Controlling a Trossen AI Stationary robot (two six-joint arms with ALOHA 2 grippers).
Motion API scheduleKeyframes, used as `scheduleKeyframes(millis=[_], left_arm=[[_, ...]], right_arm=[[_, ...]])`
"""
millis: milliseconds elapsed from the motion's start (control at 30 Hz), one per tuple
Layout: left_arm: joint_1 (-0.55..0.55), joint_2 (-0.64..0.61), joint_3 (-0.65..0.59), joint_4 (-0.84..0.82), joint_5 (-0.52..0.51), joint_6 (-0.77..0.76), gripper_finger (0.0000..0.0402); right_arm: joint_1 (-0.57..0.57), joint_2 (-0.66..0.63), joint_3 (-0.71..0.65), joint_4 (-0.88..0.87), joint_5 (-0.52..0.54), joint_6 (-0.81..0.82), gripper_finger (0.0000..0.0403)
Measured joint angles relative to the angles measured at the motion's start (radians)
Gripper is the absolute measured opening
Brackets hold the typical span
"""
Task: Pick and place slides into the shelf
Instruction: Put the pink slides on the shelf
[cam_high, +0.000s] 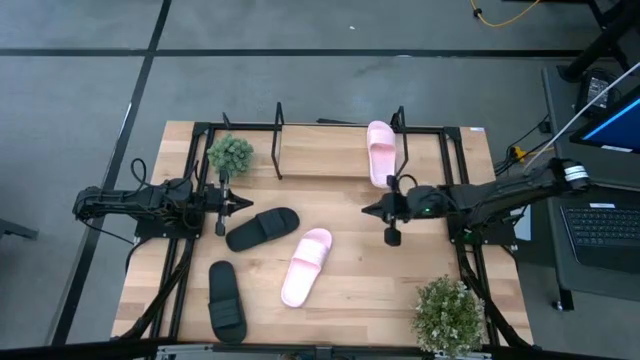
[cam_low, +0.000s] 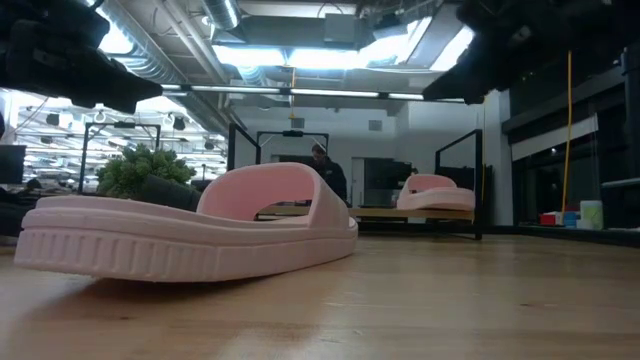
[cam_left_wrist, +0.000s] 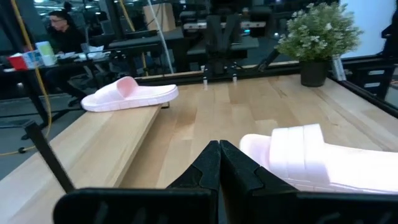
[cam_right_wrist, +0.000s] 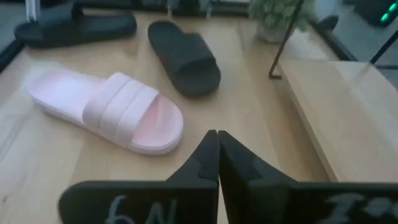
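One pale pink slide (cam_high: 381, 153) lay on the light wooden board of the shelf (cam_high: 330, 155), at its right end, heel toward the table's middle. The other pink slide (cam_high: 306, 266) rested on the bare table (cam_high: 400, 290) in front of the shelf, angled, and filled the foreground of the low view. Just to its left lay a black slide (cam_high: 262, 229), tilted, and the second black slide (cam_high: 226, 300) sat nearer the front left corner, apart from the rest.

The right gripper (cam_high: 366, 209) hung above the table just in front of the shelf's right end, its fingers (cam_right_wrist: 211, 155) pressed together and holding nothing. The left gripper (cam_high: 247, 203) hovered close to the upper end of the nearer black slide, fingers (cam_left_wrist: 219, 165) likewise closed and empty.

A small potted plant (cam_high: 230, 153) stood at the shelf's left end; a larger plant (cam_high: 448, 313) stood at the front right corner. A person (cam_left_wrist: 62, 31) sat at a desk beyond the table.
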Motion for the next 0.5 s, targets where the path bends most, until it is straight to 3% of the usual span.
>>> scheduleKeyframes(millis=[200, 500], left_arm=[[0.0, 0.0, 0.0, 0.003, 0.169, 0.032, 0.0], [0.0, 0.001, 0.0, 0.05, 0.23, 0.0, 0.0]], right_arm=[[0.013, -0.029, -0.151, 0.213, -0.088, -0.049, 0.0002], [0.012, -0.027, -0.195, 0.26, -0.115, -0.057, 0.0002]])
